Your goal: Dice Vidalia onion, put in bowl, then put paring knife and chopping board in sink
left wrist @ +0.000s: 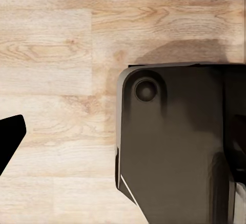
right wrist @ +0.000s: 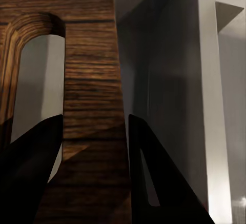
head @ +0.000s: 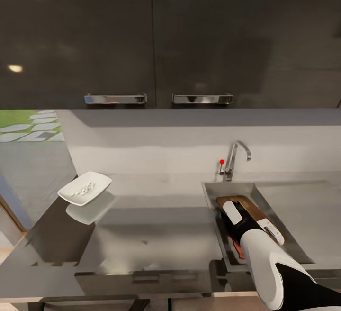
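The chopping board [head: 253, 208] leans inside the sink [head: 214, 216], under my right arm. In the right wrist view my right gripper [right wrist: 95, 116] is shut on the wooden strip between the board's [right wrist: 92, 55] handle slot and its edge, with the steel sink wall [right wrist: 169, 106] beside it. A reddish handle that looks like the paring knife [head: 238, 250] lies low in the basin beside my wrist. The white bowl [head: 102, 180] sits on the countertop [head: 156, 225] at the left and holds small pale onion pieces [head: 84, 189]. One finger [left wrist: 10, 142] of my left gripper shows above the wooden floor, spread far out.
The chrome tap [head: 235, 155] with its red dot stands behind the sink, and the drainboard [head: 308, 206] lies to the right. Dark upper cabinets [head: 156, 41] with bar handles hang over the counter. My dark base [left wrist: 169, 147] is on the wooden floor.
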Motion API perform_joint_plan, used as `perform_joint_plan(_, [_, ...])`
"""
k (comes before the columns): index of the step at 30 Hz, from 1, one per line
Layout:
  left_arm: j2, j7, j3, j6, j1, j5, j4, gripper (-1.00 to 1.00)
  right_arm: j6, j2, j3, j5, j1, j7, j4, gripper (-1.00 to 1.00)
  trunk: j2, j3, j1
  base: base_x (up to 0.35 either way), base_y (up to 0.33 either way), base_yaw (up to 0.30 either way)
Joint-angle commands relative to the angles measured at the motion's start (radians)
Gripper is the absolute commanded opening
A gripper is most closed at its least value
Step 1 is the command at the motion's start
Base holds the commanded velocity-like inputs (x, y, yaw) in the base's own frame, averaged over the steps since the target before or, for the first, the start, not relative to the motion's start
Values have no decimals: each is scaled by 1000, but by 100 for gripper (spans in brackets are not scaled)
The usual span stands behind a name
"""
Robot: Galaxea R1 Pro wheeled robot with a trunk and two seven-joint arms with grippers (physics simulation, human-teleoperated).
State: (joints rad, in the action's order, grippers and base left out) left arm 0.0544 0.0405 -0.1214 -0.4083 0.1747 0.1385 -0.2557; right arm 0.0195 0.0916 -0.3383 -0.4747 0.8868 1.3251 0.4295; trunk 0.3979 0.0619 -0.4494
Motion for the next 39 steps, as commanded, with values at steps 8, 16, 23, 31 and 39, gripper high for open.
perform_joint_plan(8, [1, 4, -9, -1, 0, 9, -2, 100, 2, -1, -2, -2, 0, 2, 4, -100, 2, 3, -1, 0, -111, 0])
perform_joint_plan(16, [1, 4, -9, -1, 0, 9, -2, 100, 2, -3, -2, -2, 1, 2, 4, -100, 2, 3, -1, 0, -8, 0])
perform_joint_plan(23, [1, 4, -9, -2, 0, 9, -2, 100, 2, 0, -2, -2, 0, 2, 3, -100, 2, 3, -1, 3, 0, 0])
perform_joint_plan(31, [1, 4, -9, -2, 0, 9, -2, 100, 2, 2, -1, -2, 0, 1, 3, -100, 2, 4, -1, 111, -28, 0])
perform_joint_plan(39, [1, 4, -9, -2, 0, 9, 1, 100, 2, 2, -2, -2, 0, 0, 3, -100, 2, 15, -1, 18, -7, 9])
